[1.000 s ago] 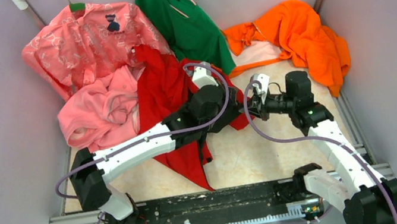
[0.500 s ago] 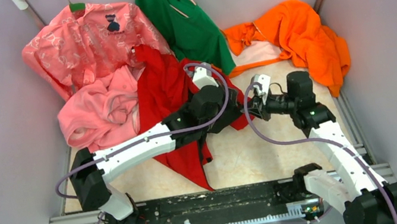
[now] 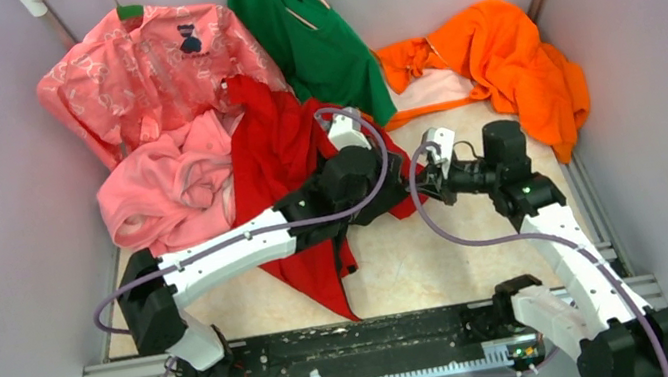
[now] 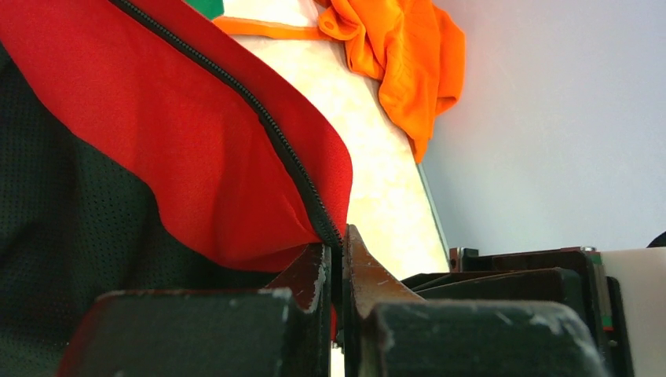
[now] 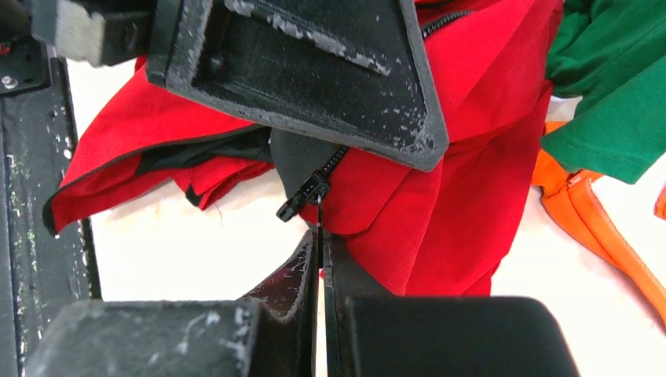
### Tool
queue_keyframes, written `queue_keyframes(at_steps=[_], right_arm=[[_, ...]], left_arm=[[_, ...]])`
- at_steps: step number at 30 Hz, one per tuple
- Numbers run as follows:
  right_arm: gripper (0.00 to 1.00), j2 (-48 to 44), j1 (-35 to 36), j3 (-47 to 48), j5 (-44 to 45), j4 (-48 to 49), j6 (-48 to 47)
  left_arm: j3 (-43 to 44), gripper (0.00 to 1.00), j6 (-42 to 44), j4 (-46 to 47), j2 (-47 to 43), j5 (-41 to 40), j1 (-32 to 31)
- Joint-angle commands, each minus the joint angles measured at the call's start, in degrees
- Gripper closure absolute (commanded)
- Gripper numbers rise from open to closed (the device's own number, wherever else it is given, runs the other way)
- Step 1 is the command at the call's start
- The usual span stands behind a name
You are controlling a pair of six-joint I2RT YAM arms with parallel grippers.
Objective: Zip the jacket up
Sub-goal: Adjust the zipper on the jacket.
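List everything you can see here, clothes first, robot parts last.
jacket: one, bright red with dark zipper and lining, table centre
zipper pull: one, black, at the jacket's lower edge
patterned shirt: one, pink, on a hanger, back left
fleece garment: one, plain pink, left of the jacket
green shirt: one, green, hanging at back centre
orange garment: one, orange, back right corner
table: one, beige
left gripper: one, black, shut on the jacket's zipper edge
right gripper: one, black, shut on the thin tab of the zipper pull

Left claw has apparently edged slightly rightward.
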Motion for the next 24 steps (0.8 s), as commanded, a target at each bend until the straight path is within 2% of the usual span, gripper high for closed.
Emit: queue_keyframes(at_steps=[1,5,10,15,20,24], right_arm=[[1.00,-1.84,-0.16,5.02,-1.87,-6.71,-7.41],[1.00,-1.66,-0.15,6.78,-3.55,-14.61,-14.35],[1.00,-0.03,0.63,8.70,-3.60,-21.84,-19.64],[1.00,2.31,7.52,9.52,5.24,-26.43,-23.17],[1.00,4.34,10.56,10.29,8.65,-28.91,-25.42],[1.00,5.55,15.07,8.87,14.42,-28.12,-26.00]], left_arm=[[-4.07,1.00,9.78,7.01,-1.28,3.36,0.20],[-10.87,1.00,20.64,17.61,-3.67,14.81,2.05],[-15.39,1.00,28.12,22.48,-4.54,18.18,3.57],[-19.12,1.00,30.77,28.17,-5.35,23.16,5.87],[-23.28,1.00,36.80,33.74,-5.89,25.23,7.32],[-27.46,1.00,38.72,43.25,-5.23,31.64,9.28]])
